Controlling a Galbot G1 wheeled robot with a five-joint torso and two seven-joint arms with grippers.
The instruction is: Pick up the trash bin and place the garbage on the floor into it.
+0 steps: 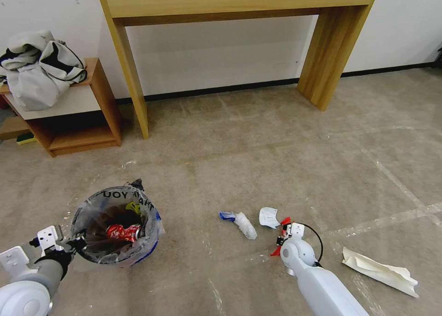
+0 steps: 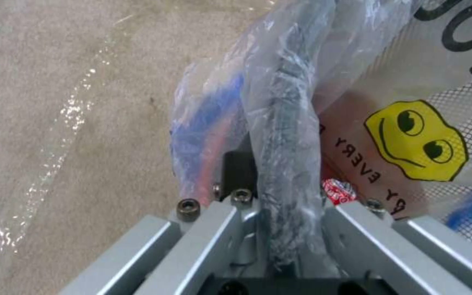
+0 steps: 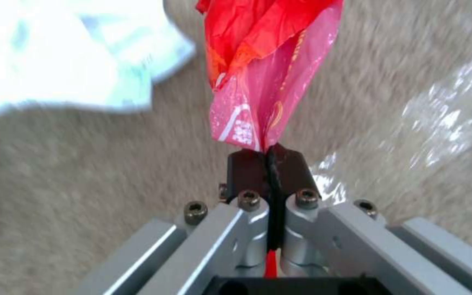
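Two end effectors are at work. The left end effector (image 1: 73, 244) is clamped on the near rim of the trash bin (image 1: 117, 226), pinching the clear liner bag (image 2: 285, 123) with it, probably so the bin can travel from one piece of litter to the next. A red can-like item (image 1: 123, 232) already lies inside. The right end effector (image 3: 268, 164) is low over the floor (image 1: 276, 150), its pads pressed tight on a red wrapper (image 3: 258, 82) that sticks out beyond them. Nearby lie a white tissue (image 1: 268, 217), a white-and-blue crumpled packet (image 1: 240, 221) and, well apart to the right, a cream paper bag (image 1: 380, 270). From the head view the right arm covers most of the wrapper, and the liner hides the bin's wall.
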